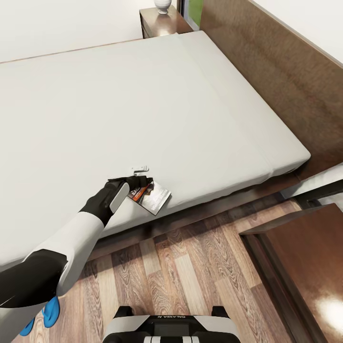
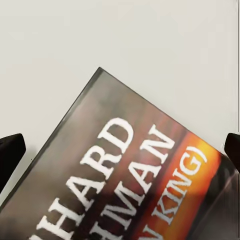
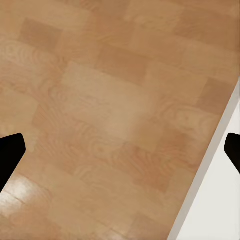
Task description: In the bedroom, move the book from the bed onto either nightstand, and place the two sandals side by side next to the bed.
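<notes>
You're on the book step. The bed (image 1: pixel 143 109) spreads before you, a nightstand (image 1: pixel 164 21) at its far corner by the headboard. The book (image 1: pixel 151 195) lies near the mattress's front edge, your left claw (image 1: pixel 138 183) right over it, jaws spread wide, nothing pinched. Next, close on the book and lift. Sandals (image 1: pixel 50 312) wait on the floor.

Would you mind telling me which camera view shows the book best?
The left wrist view: the book appears close up, lettering legible. The head view shows it small, at the mattress edge. The right wrist view shows floor.
</notes>
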Robot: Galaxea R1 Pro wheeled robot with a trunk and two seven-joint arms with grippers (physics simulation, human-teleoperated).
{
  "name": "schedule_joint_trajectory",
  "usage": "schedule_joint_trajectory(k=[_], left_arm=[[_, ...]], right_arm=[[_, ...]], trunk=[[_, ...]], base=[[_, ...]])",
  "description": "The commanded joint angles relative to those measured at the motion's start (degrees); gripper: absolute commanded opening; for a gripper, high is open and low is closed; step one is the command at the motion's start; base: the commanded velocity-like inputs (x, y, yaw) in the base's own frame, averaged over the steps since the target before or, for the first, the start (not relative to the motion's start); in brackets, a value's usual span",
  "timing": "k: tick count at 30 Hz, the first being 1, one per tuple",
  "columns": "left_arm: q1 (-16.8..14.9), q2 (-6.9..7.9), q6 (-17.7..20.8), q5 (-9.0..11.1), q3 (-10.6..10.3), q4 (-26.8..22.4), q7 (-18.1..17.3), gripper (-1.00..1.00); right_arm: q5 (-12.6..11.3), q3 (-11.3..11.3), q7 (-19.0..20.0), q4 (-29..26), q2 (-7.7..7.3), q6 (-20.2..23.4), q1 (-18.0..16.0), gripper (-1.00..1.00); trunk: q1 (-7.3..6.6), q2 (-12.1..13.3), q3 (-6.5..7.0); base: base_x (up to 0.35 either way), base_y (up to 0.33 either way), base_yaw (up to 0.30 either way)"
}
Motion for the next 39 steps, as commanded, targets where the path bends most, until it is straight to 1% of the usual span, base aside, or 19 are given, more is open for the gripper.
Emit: schedule_joint_trajectory(k=[1,28,39], left_arm=[[0.02,0.02,0.3,1.27,-0.15,1.74,0.14,1.0],[0.05,0.02,0.22,1.27,-0.15,1.74,0.14,1.0],[0.03,0.02,0.22,1.27,-0.15,1.75,0.14,1.0]], right_arm=[[-0.07,0.44,0.22,-0.11,-0.01,0.18,0.03,1.0],[-0.07,0.44,0.31,-0.27,0.02,0.19,0.03,1.0],[-0.07,0.44,0.31,-0.28,0.02,0.19,0.03,1.0]], trunk=[[0.01,-0.02,-0.02],[0.01,-0.02,-0.02],[0.01,-0.02,-0.02]], base=[[-0.036,0.0,0.0],[-0.031,0.0,0.0],[-0.116,0.0,0.0]])
